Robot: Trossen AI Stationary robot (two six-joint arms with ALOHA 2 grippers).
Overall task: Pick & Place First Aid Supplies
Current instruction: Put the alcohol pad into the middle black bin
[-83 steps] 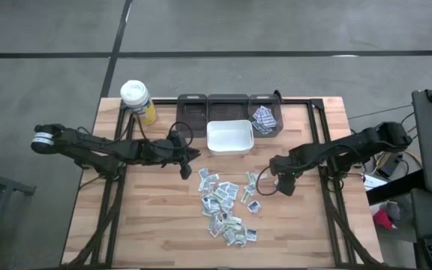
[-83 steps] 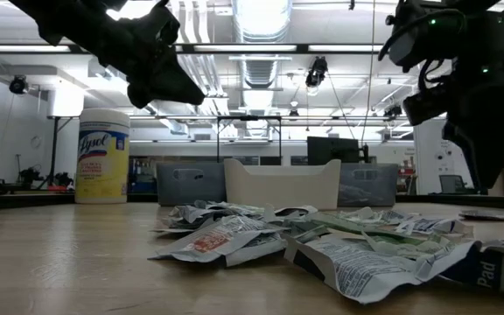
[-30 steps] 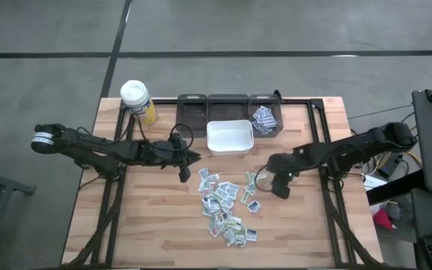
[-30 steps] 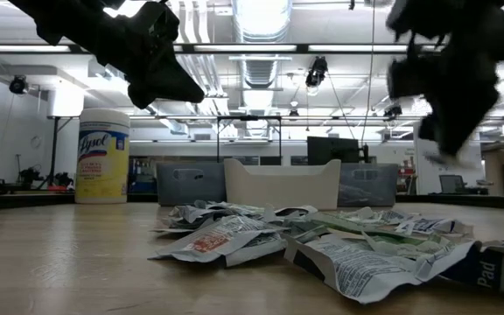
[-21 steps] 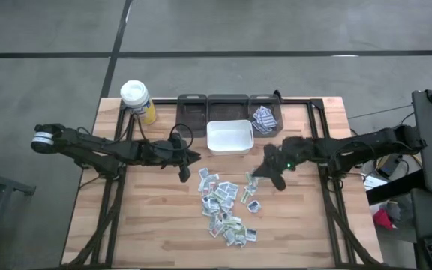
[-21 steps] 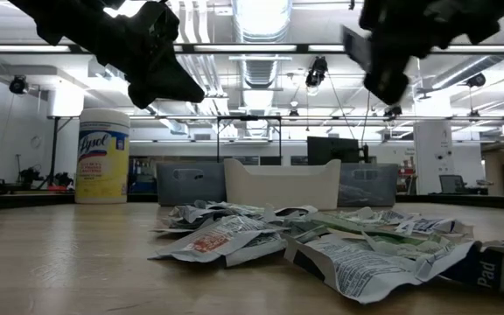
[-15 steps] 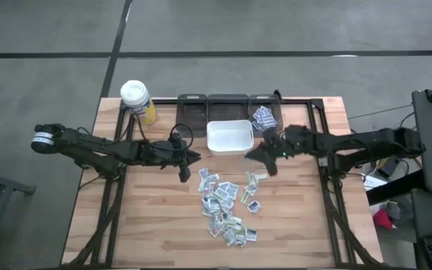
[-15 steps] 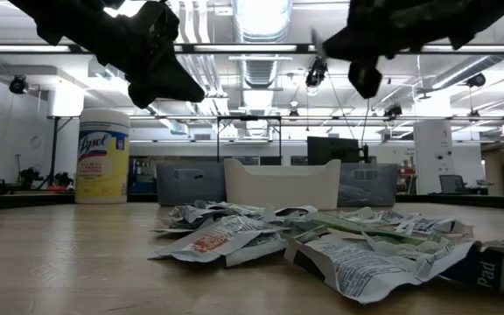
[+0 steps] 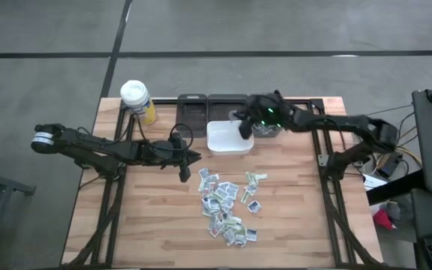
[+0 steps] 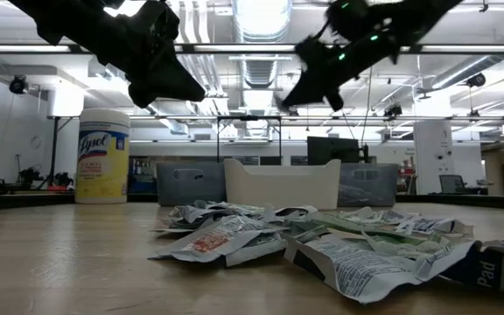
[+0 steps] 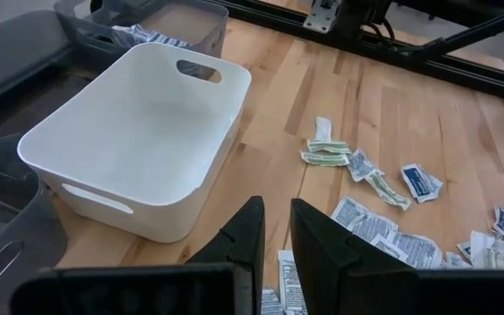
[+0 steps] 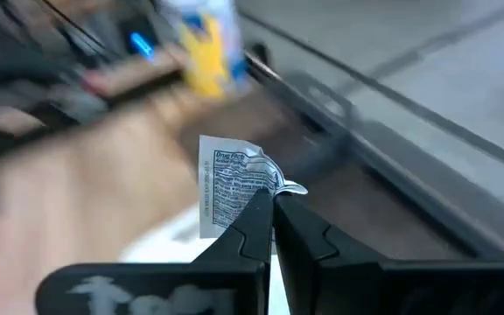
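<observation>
White-grey paper packet (image 12: 227,185) is pinched in the right tool (image 12: 269,203), fingers pressed together on its lower edge. Packet stands up above the fingertips, slightly crumpled, with dark print in small lines; top line looks like "Drug Facts", rest too small to read.

In the high view the right tool (image 9: 244,129) hangs over the far side of the tabletop (image 9: 156,217), above the right edge of the white bin (image 9: 228,138) and just beside the grey tray (image 9: 264,120) that already has several packets in it. Two more dark trays (image 9: 210,107) sit in the same row beyond the bin.

Left tool (image 9: 185,160) hovers to the left of the right tool, well apart, with the white bin just ahead of its tips. Its fingers (image 11: 245,234) show a narrow gap and hold nothing.

Loose pile of packets (image 9: 228,202) lies on the wood nearer the front edge than both tools, below and between them. Mix of white-grey wrappers, some with green, red or blue print. In the low view one at the far right edge reads "Pad" (image 10: 497,269); another carries a red-orange label (image 10: 206,241), unreadable.

Yellow canister (image 10: 102,156) with white lid stands at the far-left corner, well left of the left tool; label reads "Lysol".
</observation>
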